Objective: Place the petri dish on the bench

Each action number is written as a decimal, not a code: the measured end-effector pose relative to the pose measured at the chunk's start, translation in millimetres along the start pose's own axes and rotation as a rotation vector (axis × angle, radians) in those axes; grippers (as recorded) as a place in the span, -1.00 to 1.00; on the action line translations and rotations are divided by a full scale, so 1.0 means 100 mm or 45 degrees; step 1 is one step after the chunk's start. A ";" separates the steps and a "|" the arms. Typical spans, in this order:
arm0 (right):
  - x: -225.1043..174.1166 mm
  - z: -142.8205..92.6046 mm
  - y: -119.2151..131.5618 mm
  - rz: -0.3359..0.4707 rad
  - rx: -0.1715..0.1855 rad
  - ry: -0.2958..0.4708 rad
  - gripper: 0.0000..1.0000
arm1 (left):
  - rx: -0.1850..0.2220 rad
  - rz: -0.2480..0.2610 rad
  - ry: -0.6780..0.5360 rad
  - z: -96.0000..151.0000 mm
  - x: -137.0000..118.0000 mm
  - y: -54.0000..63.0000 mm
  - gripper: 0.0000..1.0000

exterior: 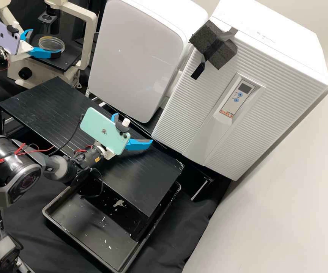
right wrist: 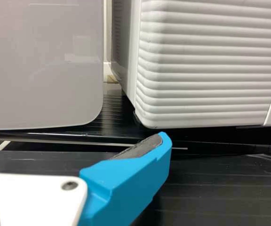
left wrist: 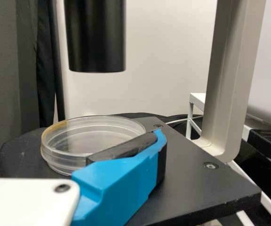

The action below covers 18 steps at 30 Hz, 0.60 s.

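Note:
At the far left of the high view my left gripper (exterior: pixel 44 42) stands open at the microscope stage (exterior: pixel 68 60). A clear round petri dish (exterior: pixel 51 44) lies between its parted blue fingers. In the left wrist view the open left gripper (left wrist: pixel 74 133) has one finger overlapping the near rim of the dish (left wrist: pixel 91 134); whether they touch I cannot tell. The other finger barely shows, apart from the dish. Over the black slatted bench (exterior: pixel 50 106), my right gripper (exterior: pixel 134 129) is open and holds nothing; the right wrist view shows the right gripper (right wrist: pixel 76 132) with parted fingers.
The microscope's pale frame (left wrist: pixel 232 80) rises beside the stage, and a black cylinder (left wrist: pixel 96 37) hangs above the dish. Two white appliances (exterior: pixel 133 57) (exterior: pixel 224 102) stand behind the bench. A black tray (exterior: pixel 84 223) sits below its front edge.

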 end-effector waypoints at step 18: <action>0.00 0.00 0.00 0.000 0.000 0.000 1.00 | 0.121 -0.084 -0.124 0.21 0.03 -0.01 1.00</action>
